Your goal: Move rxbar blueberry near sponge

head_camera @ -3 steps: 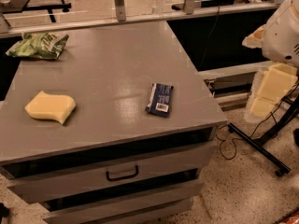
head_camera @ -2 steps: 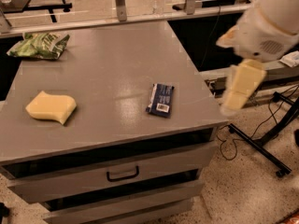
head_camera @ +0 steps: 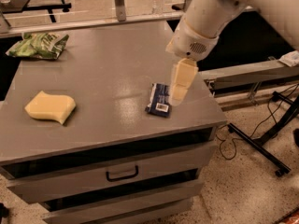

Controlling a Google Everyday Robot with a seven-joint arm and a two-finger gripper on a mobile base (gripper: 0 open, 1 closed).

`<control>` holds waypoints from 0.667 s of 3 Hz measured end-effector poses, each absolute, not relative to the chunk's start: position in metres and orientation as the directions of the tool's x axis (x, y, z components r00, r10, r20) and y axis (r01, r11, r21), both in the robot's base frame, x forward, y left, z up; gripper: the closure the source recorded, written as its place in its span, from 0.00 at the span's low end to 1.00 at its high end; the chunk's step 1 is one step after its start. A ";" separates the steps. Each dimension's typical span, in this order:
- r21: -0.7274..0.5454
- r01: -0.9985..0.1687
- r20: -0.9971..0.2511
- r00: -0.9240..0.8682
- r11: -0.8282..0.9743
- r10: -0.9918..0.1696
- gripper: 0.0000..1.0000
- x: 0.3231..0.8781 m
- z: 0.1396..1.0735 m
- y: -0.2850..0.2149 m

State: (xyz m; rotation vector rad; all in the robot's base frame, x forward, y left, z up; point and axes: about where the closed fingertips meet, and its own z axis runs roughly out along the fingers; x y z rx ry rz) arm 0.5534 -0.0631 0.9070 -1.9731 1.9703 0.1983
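Note:
The rxbar blueberry [head_camera: 159,100], a small flat dark navy wrapper with a white label patch, lies on the grey table top [head_camera: 107,73] near its right front part. The sponge [head_camera: 50,108], a thick pale yellow foam block with wavy edges, lies on the left front part of the table, well apart from the bar. My gripper [head_camera: 180,87], with pale yellow fingers hanging from the white arm, sits just above the bar's right edge, partly covering it. It holds nothing that I can see.
A crinkled green chip bag [head_camera: 38,45] lies at the table's back left corner. The table has drawers with a dark handle [head_camera: 122,174] at the front. A black stand base and cables [head_camera: 261,136] lie on the floor to the right.
My arm has swung in from the right, off the table's side, leftward over the table, and my gripper now hangs over the bar's right edge. The bar and sponge have not moved.

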 end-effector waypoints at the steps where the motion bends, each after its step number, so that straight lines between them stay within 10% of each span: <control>1: -0.095 -0.995 -0.340 0.003 0.032 -0.940 0.00 0.567 0.882 -0.049; 2: -0.059 -0.998 -0.342 -0.015 0.038 -0.940 0.00 0.571 0.861 -0.044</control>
